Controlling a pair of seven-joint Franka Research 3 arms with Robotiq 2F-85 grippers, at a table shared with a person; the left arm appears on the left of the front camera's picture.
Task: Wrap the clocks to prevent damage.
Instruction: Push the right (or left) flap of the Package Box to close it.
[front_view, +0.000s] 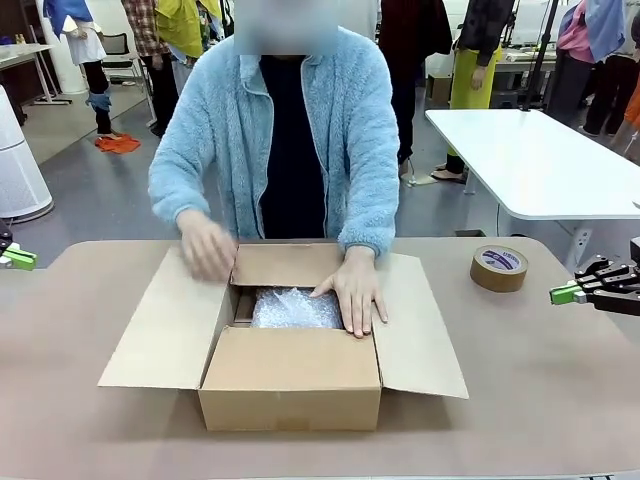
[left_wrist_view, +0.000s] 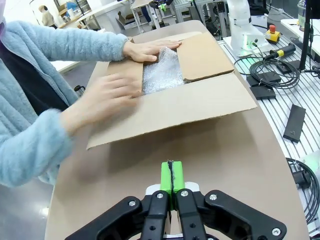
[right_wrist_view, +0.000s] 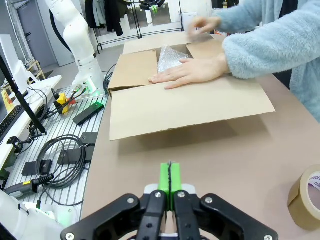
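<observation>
The cardboard box stands mid-surface with the bundle of clocks inside it. The person is behind the box, one hand at the bundle's right edge. The tape roll lies right of the box; the left gripper and right gripper flank the box, well apart

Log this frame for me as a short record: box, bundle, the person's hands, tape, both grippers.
box: open, side flaps spread
bundle: bubble-wrapped, inside the box
one hand: flat at the bundle's edge
other hand: blurred, at the box's far flap
tape roll: flat on the table, right of the box, apart from it
left gripper: fingers shut, empty, clear of the box
right gripper: fingers shut, empty, near the tape roll
</observation>
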